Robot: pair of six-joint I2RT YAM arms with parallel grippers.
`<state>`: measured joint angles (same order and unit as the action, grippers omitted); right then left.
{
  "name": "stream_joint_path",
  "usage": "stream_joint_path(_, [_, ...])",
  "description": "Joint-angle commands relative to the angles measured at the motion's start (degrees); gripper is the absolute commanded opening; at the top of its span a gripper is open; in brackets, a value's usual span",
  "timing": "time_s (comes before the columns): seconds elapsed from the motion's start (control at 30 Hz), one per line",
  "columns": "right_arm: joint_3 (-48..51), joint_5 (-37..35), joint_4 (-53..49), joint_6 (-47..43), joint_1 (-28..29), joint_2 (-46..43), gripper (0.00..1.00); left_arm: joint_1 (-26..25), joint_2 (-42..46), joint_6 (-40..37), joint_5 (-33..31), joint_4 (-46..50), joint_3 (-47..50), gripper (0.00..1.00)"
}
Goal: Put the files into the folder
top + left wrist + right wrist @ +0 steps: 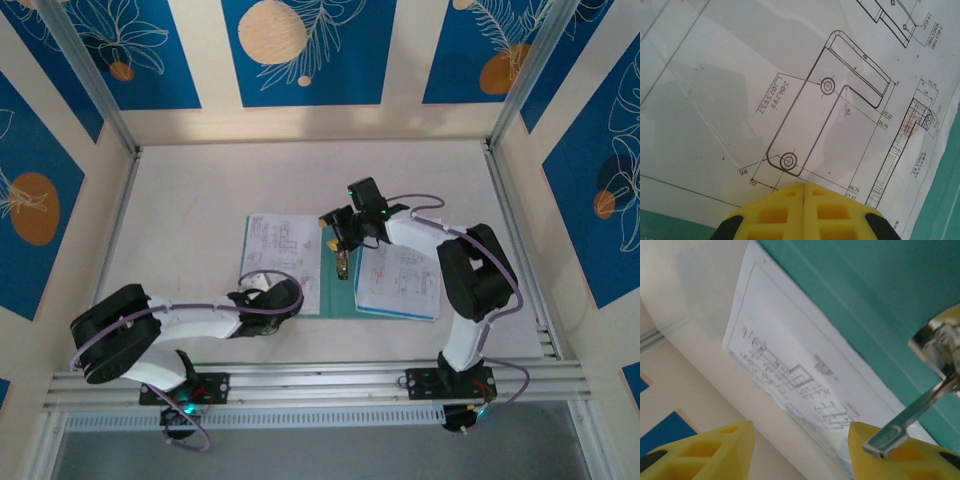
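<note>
**Q:** quick one, where's everything rn & which arm goes next?

**A:** folder point(340, 292) lies open and flat mid-table point(200, 180). Only a teal strip down the middle shows, w/ the files on both halves: left sheet point(280, 245) and right sheet point(400, 280), the one w/ a blue edge. Long axis of folder runs left-to-right in front of the arm bases, tilted a bit.

**Q:** pincers?

**A:** left pincer point(260, 287) is closed tight w/ nothing in it. Its tip is down on the left sheet's drawing, prob pinning it. Right pincer point(343, 248) hangs over the teal strip, jaws about half apart w/ nothing btw them. In the wrist view a metal clip lever point(905, 422) sits just beside its right finger point(890, 455).

**Q:** so what does the move hinge on?

**A:** imo the lever. It's right under the right pincer, on the spine line, so the right arm is way nearer. Can't tell if lever & finger actually touch.
</note>
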<state>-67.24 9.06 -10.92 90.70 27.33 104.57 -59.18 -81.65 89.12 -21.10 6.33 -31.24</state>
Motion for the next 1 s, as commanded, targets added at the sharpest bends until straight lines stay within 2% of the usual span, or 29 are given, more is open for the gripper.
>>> stream_joint_path(0.0, [-5.49, 1.27, -6.31, -2.02, -1.83, 2.62, 0.53, -1.03, -0.20, 1.81, 2.30, 8.08, 2.66, 0.00])
stream_joint_path(0.37, [-14.98, 5.00, -12.63, -6.84, -5.07, 8.42, 0.52, -1.03, -0.63, 1.66, 2.69, 6.49, 3.01, 0.00])
stream_joint_path(0.5, [-18.27, 4.28, -17.34, -11.95, -6.43, 6.44, 0.51, -0.98, 0.24, 0.23, 2.07, 6.51, 2.43, 0.00])
stream_joint_path(0.57, [-18.22, 1.36, -20.94, -16.32, -6.74, 2.47, 0.51, -1.02, 1.32, -2.31, 1.28, 7.88, 0.56, 0.00])
stream_joint_path(0.67, [-14.82, -4.07, -26.88, -23.17, -6.25, -4.64, 0.44, -1.03, 2.49, -8.35, 0.51, 9.15, -3.27, 0.17])
stream_joint_path(0.8, [-3.75, -10.17, -31.84, -31.32, -3.75, -14.12, 0.35, -1.20, 2.50, -14.80, 0.23, 11.85, -8.96, 0.30])
stream_joint_path(0.97, [9.71, -18.02, -36.33, -36.57, 4.40, -23.11, 0.29, -1.29, 1.17, -19.37, 3.63, 9.15, -11.23, 0.29])
